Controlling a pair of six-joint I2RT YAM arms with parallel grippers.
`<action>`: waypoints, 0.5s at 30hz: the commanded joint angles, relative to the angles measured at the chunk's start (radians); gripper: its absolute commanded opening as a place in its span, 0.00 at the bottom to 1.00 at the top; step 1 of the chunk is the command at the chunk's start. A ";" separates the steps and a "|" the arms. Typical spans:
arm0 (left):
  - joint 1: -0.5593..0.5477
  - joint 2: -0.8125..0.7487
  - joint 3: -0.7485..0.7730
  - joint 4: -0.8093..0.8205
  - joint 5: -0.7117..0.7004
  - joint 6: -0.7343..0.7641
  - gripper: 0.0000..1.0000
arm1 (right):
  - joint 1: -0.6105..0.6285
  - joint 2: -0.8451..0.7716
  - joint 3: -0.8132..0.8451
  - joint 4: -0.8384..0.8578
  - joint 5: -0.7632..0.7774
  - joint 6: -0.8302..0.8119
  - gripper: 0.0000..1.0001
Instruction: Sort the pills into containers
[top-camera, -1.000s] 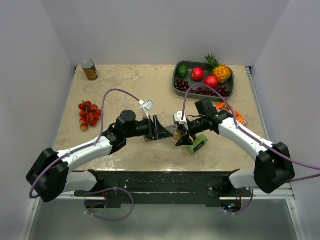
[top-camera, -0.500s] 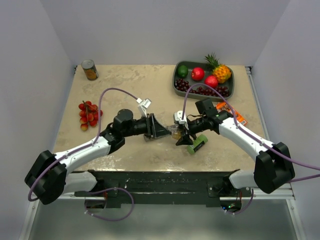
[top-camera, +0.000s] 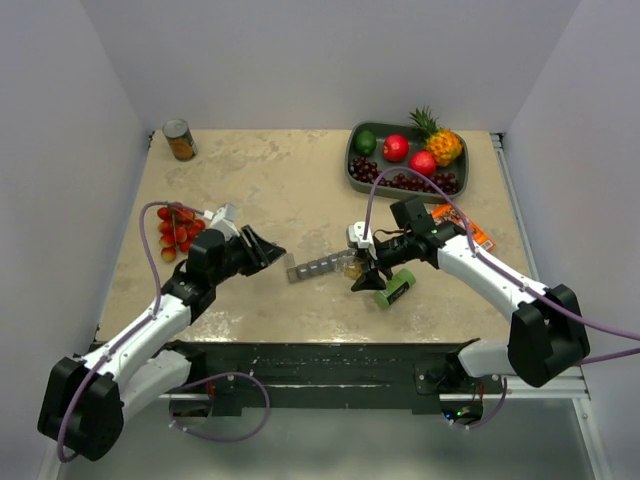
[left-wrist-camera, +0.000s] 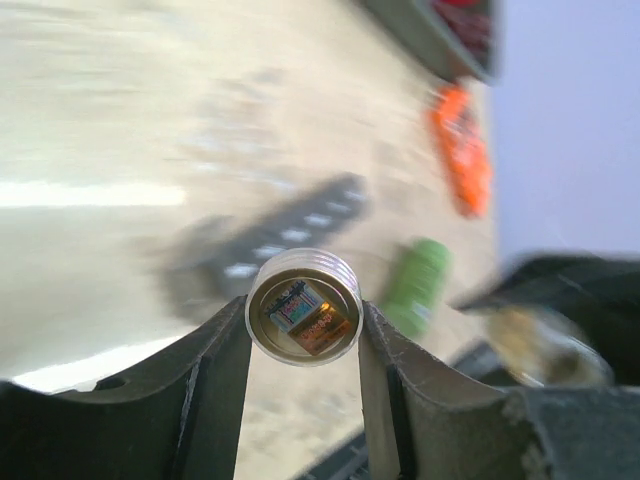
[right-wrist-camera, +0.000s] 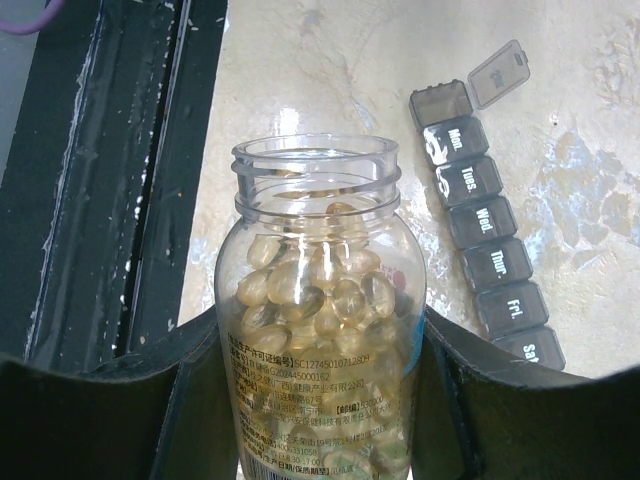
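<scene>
My right gripper is shut on a clear, uncapped bottle full of yellowish pills; the same bottle hangs just above the table's centre. The containers are a grey strip of day-marked compartments lying left of the bottle. Its end compartment has its lid flipped open. My left gripper is shut on the round bottle cap, held up over the left side of the table, well apart from the bottle.
A green cylinder lies right beside my right gripper. An orange packet sits behind it. A dark fruit tray stands at the back right, a can at the back left, cherry tomatoes at the left.
My left arm has pulled back to the left with the cap, away from the bottle, uncovering the grey strip. The right arm and bottle have not moved.
</scene>
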 joint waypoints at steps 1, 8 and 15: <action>0.104 0.033 -0.068 -0.181 -0.255 0.027 0.00 | -0.005 -0.033 0.008 0.019 -0.021 0.004 0.00; 0.156 0.230 -0.019 -0.261 -0.475 -0.017 0.16 | -0.009 -0.036 0.006 0.019 -0.021 0.004 0.00; 0.158 0.310 0.018 -0.277 -0.538 -0.005 0.58 | -0.011 -0.038 0.006 0.021 -0.024 0.001 0.00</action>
